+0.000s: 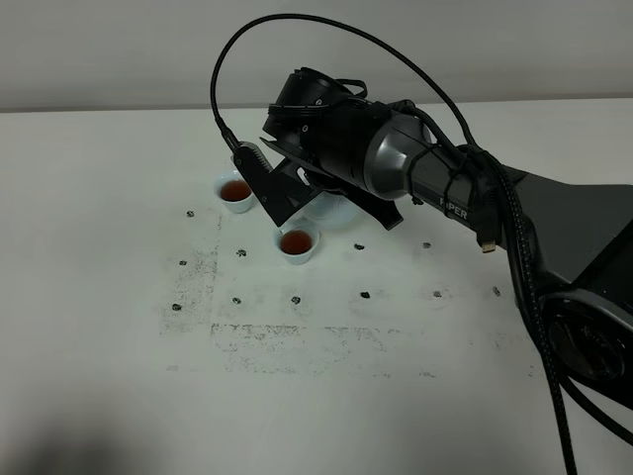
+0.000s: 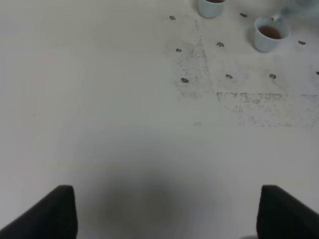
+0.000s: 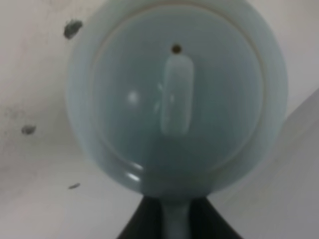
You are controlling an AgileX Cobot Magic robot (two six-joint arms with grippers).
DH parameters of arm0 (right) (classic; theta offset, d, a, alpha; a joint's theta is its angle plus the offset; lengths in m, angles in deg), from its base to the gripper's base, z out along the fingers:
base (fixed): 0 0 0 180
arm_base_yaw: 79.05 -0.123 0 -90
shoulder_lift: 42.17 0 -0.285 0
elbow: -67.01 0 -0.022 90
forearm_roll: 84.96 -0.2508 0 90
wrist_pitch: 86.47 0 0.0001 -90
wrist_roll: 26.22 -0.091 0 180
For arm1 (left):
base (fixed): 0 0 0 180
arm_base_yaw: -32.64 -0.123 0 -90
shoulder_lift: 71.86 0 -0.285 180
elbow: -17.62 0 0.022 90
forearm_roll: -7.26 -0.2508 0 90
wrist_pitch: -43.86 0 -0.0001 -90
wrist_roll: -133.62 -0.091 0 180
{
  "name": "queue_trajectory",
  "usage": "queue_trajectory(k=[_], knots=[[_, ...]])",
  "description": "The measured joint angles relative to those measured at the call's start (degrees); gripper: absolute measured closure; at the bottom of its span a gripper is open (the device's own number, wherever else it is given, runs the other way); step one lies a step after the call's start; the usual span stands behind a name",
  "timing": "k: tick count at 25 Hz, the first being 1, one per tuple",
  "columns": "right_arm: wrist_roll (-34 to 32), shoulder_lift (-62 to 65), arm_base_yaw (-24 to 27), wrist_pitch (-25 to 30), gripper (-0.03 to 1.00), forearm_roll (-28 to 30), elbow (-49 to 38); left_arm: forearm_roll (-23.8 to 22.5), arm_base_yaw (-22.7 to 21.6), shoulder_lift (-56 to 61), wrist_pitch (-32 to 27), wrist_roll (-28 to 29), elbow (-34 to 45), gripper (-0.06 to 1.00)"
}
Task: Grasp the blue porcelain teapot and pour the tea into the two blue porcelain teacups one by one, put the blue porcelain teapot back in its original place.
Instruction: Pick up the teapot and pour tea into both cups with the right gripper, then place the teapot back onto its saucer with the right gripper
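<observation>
The right arm reaches in from the right edge of the exterior view to just above the centre of the frame. Its end effector (image 3: 175,220) is clenched on the loop handle of the blue porcelain teapot (image 3: 174,94). In the right wrist view the pale handle runs between the two dark fingers (image 3: 148,226). The lid is on, with its oblong knob and a small vent hole showing. In the exterior view the arm hides most of the teapot, and only a pale blue sliver shows beneath the wrist. Its base is held clear of the surface (image 1: 119,346).

The two blue porcelain teacups stand upright on the white surface, each holding reddish-brown tea. One teacup (image 1: 235,192) sits left of centre in the upper half of the exterior frame. The other teacup (image 1: 297,242) stands lower and to its right, just beside the visible part of the teapot. The cups are apart from each other.

The left end effector (image 2: 169,214) is released. Its two dark fingertips (image 2: 55,214) stand wide apart over bare surface, well away from the cups. Grey specks and scuffed patches mark the surface around the cups. A black cable (image 1: 297,20) arches over the right arm.
</observation>
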Motion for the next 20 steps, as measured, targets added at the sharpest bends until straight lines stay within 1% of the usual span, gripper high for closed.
queue_trajectory(k=[5, 7, 9, 11, 15, 17, 20], knots=[[0.00, 0.00, 1.19, 1.33, 0.92, -2.70, 3.33, 0.00, 0.00, 0.00, 0.00, 0.00, 0.00, 0.24], [0.19, 0.00, 2.24, 2.56, 0.92, -4.66, 5.41, 0.00, 0.00, 0.00, 0.00, 0.00, 0.00, 0.24], [0.55, 0.00, 3.57, 3.91, 0.92, -7.85, 7.16, 0.00, 0.00, 0.00, 0.00, 0.00, 0.00, 0.24], [1.48, 0.00, 5.57, 4.29, 0.92, -13.93, 8.89, 0.00, 0.00, 0.00, 0.00, 0.00, 0.00, 0.24], [4.07, 0.00, 10.78, 4.37, 0.92, -28.37, 10.34, 0.00, 0.00, 0.00, 0.00, 0.00, 0.00, 0.24], [5.15, 0.00, 13.41, 4.50, 0.92, -34.05, 10.34, 0.00, 0.00, 0.00, 0.00, 0.00, 0.00, 0.24], [6.28, 0.00, 16.19, 4.60, 0.92, -39.01, 10.34, 0.00, 0.00, 0.00, 0.00, 0.00, 0.00, 0.24]])
